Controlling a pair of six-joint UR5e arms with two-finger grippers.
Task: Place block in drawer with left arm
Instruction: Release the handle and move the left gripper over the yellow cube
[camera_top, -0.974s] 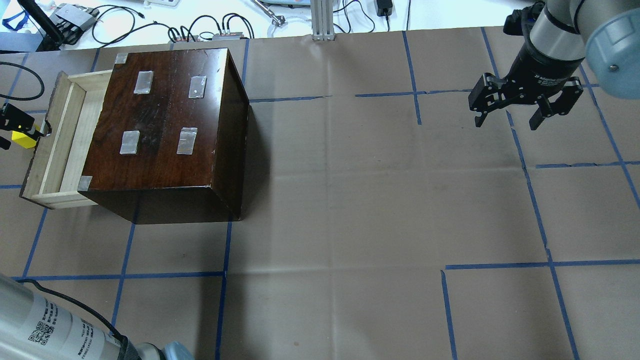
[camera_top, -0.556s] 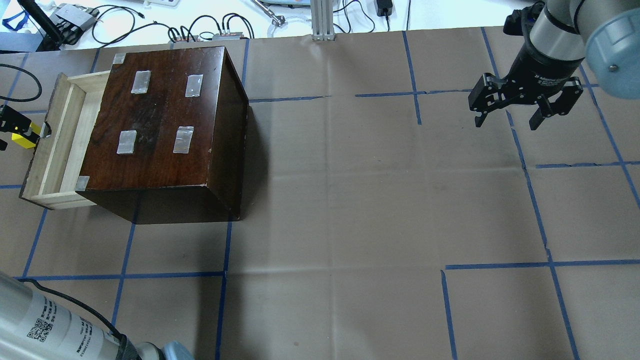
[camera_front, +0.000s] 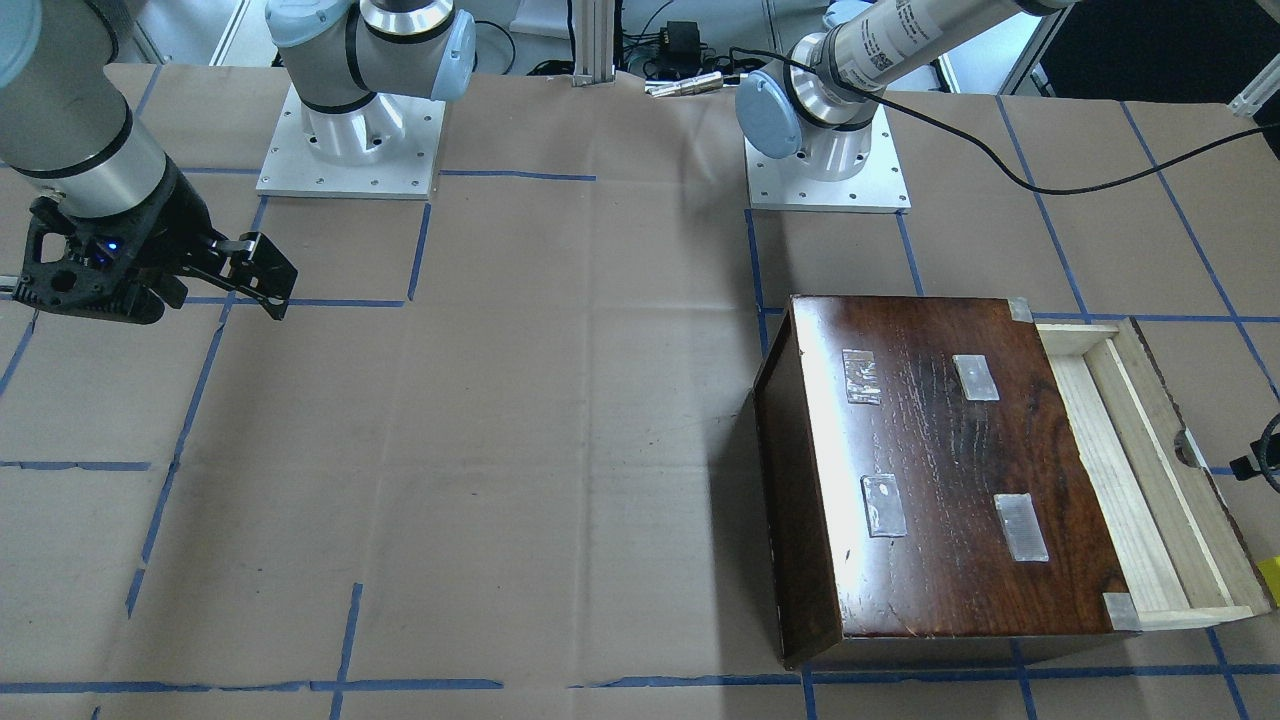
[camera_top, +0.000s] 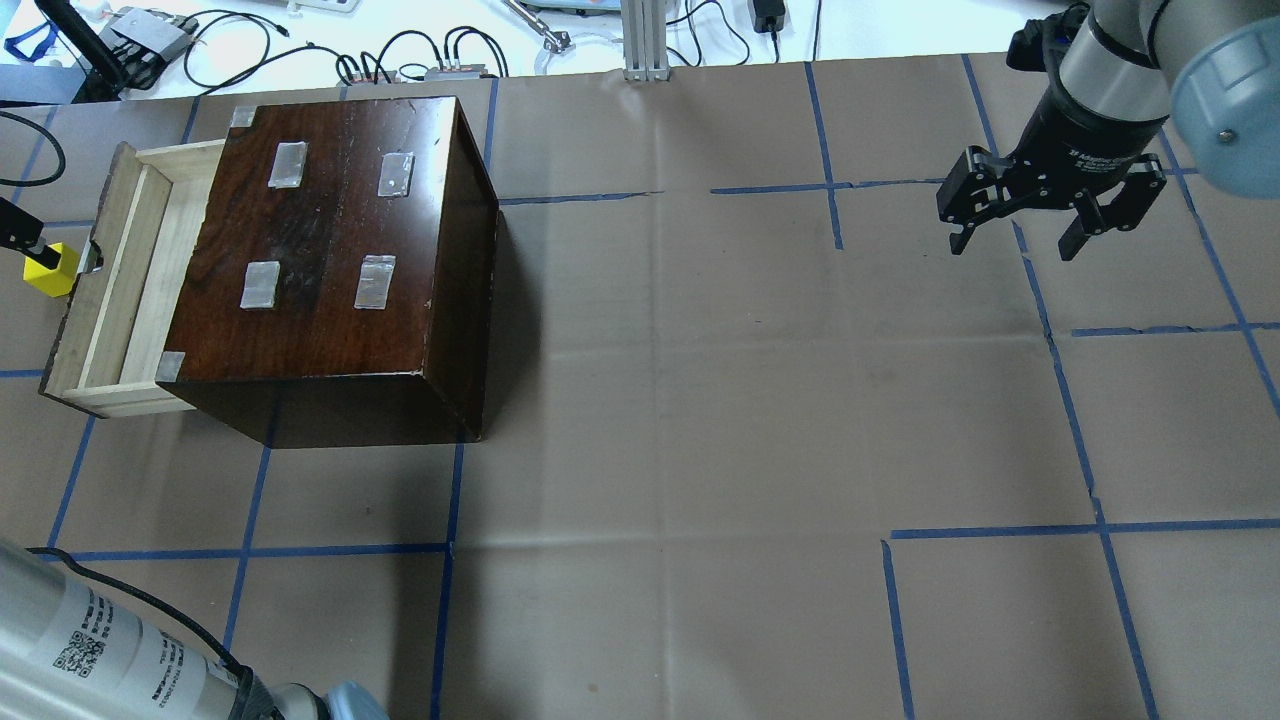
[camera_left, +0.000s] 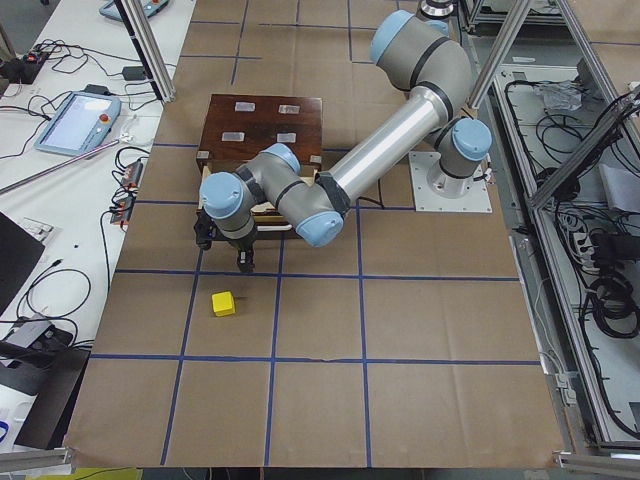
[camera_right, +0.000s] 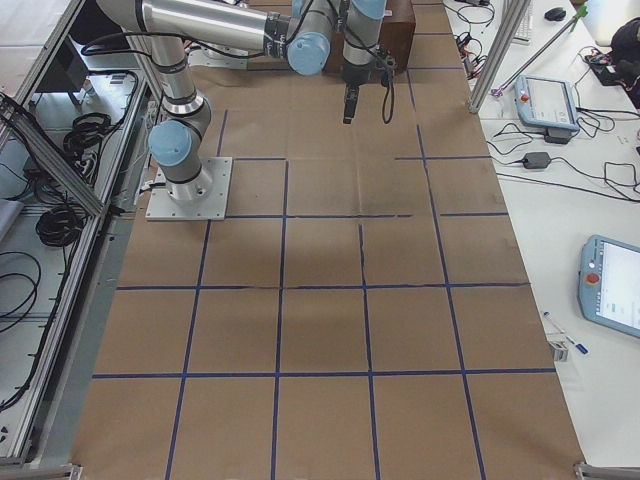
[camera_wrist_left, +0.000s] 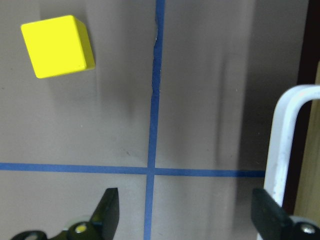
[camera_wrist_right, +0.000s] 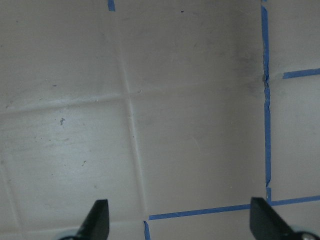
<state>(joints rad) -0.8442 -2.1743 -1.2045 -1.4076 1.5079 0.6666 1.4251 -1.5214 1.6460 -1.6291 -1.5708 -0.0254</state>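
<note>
Left wrist: find block (camera_wrist_left: 57, 46) up and to the left of left gripper (camera_wrist_left: 187, 216), well outside the gap, flat on the paper (camera_wrist_left: 215, 100). Spread wide and empty, with fingertips (camera_wrist_left: 107, 207) low in the picture. Being a cube, no long axis to line up on; only a slight skew of its faces against the tape (camera_wrist_left: 155, 125). On the right, note white handle (camera_wrist_left: 286, 150) of the drawer.

Overhead: see block (camera_top: 50, 270) just outside drawer (camera_top: 125, 265), beside its dark front near the handle, not inside. Pulled well out of cabinet (camera_top: 330, 230). Of left gripper, only a black sliver at the picture's left edge, near the block. Right gripper (camera_top: 1020, 232) well apart across the table, open, holding nothing.

Front-facing: just a yellow sliver of block (camera_front: 1270, 578) at the right edge, by the drawer's front corner.

Exterior left: shows block (camera_left: 223, 303) on the camera side of left arm (camera_left: 380, 140), apart from its gripper, with the drawer behind.

Right wrist: nothing but paper and tape between wide-spread fingers.

Likely calls for sliding over the block, squaring to its faces, closing, then lifting over the front. Left by far the nearer.
</note>
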